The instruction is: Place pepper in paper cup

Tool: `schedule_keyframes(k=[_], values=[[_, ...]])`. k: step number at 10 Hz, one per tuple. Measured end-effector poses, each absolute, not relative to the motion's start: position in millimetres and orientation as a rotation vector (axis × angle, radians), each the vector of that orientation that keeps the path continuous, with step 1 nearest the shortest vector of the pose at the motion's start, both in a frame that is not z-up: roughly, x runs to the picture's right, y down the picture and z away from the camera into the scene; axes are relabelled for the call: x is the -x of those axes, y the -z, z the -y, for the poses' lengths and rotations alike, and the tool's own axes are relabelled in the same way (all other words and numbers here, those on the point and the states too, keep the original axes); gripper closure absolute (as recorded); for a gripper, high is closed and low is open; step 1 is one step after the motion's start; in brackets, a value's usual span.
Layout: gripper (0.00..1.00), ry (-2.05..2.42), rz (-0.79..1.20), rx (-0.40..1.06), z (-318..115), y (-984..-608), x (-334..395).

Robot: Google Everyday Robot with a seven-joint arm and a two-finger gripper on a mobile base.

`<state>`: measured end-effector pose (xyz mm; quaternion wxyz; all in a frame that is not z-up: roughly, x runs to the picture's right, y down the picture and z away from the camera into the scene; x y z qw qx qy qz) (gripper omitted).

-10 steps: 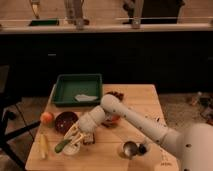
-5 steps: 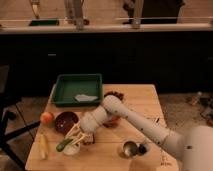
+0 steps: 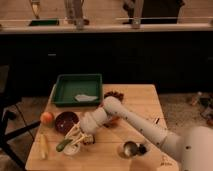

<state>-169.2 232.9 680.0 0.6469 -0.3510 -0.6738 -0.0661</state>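
Note:
The green pepper (image 3: pixel 63 145) lies tilted at the left rim of the white paper cup (image 3: pixel 73 150), near the front left of the wooden table (image 3: pixel 135 107). I cannot tell if it rests in the cup or is held just above it. My gripper (image 3: pixel 73 138) reaches down from the right and its tips are right at the pepper and over the cup. The arm (image 3: pixel 107 114) hides part of the cup's right side.
A dark red bowl (image 3: pixel 64 121) stands just behind the cup, with an orange fruit (image 3: pixel 47 118) to its left. A pale yellow corn-like item (image 3: pixel 43 146) lies at the left edge. A green tray (image 3: pixel 77 86) stands at the back and a metal cup (image 3: pixel 130 149) at the front right.
The gripper has stayed nearly still over the cup. The pepper stays at about the same spot.

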Motion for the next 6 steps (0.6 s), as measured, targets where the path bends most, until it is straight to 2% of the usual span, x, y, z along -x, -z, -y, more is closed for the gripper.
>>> schedule_keyframes(k=[1, 6], values=[[0.91, 0.147, 1.532, 0.796, -232.3, -680.3, 169.3], [0.4, 0.119, 1.538, 0.784, -231.6, -678.8, 166.8]])
